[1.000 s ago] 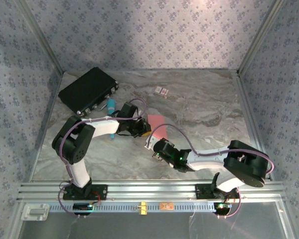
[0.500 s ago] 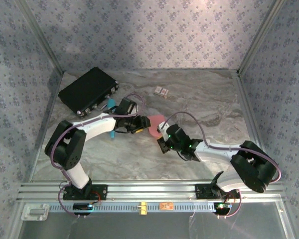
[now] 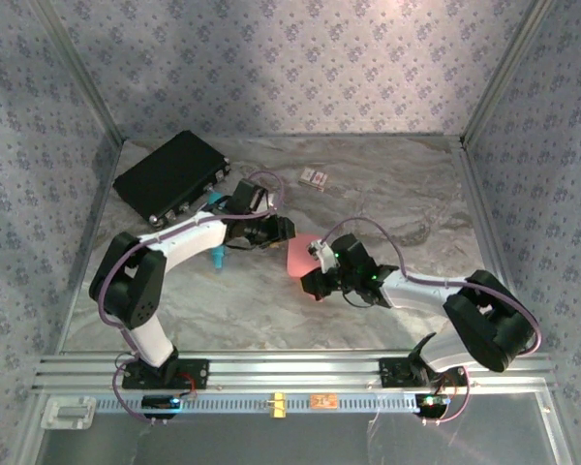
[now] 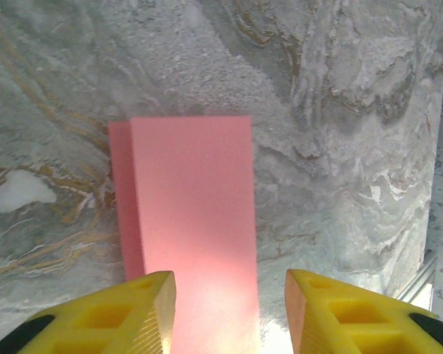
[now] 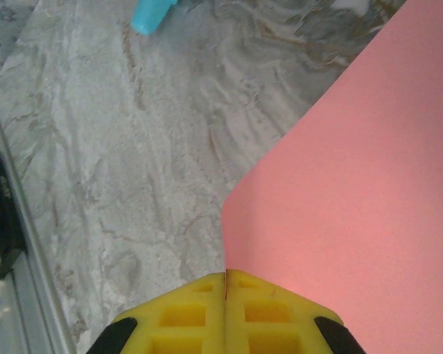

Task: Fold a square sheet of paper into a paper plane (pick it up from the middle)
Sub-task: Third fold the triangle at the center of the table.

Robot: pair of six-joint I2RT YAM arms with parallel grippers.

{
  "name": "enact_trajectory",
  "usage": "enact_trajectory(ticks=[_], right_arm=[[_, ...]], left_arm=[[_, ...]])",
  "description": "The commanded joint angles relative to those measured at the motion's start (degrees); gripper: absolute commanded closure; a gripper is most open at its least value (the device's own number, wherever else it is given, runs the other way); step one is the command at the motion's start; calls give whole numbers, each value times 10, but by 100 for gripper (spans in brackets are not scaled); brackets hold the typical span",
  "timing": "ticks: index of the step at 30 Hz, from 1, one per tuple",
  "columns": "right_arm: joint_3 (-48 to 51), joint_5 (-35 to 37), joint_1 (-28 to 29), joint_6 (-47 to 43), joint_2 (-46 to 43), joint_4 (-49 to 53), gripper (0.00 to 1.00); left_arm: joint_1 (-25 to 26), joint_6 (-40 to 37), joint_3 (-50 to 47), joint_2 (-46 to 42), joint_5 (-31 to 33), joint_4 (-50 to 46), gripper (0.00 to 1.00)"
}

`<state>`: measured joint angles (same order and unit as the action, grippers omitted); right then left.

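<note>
The pink sheet (image 3: 299,258), folded into a strip (image 4: 192,199), is found at the middle of the table (image 3: 416,194), between both arms. Its near-right edge is pinched in the closed right gripper (image 5: 226,276). The far-left end is straddled by the left gripper (image 4: 229,284), jaws apart; contact cannot be told.

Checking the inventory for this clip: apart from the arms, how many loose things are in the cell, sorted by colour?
Pink: 1, the folded paper sheet
Black: 1, the case
Teal: 1, the marker
Patterned: 1, the small card
Total: 4
</note>
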<state>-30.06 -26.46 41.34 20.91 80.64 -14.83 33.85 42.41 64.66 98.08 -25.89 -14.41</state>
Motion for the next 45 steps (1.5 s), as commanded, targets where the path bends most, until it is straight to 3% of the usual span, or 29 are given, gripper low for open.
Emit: enact_trajectory(ticks=[1,9,16,26,35,45], right_arm=[[-12,-41,0,14,5,-11,99],[6,-41,-2,8,10,-25,99],[9,-46,-3,7,20,-29,99],[9,-12,-8,7,32,-13,99],[-5,13,-47,-10,36,23,98],[-18,61,-45,-13,57,44,98]], left_arm=[[-2,-22,29,21,-35,-8,60],[15,-44,90,110,-71,-30,77],[30,-63,132,183,-63,-52,83],[32,-94,111,219,-28,-72,86],[33,-95,103,219,-29,-70,86],[33,-94,102,214,-27,-69,86]])
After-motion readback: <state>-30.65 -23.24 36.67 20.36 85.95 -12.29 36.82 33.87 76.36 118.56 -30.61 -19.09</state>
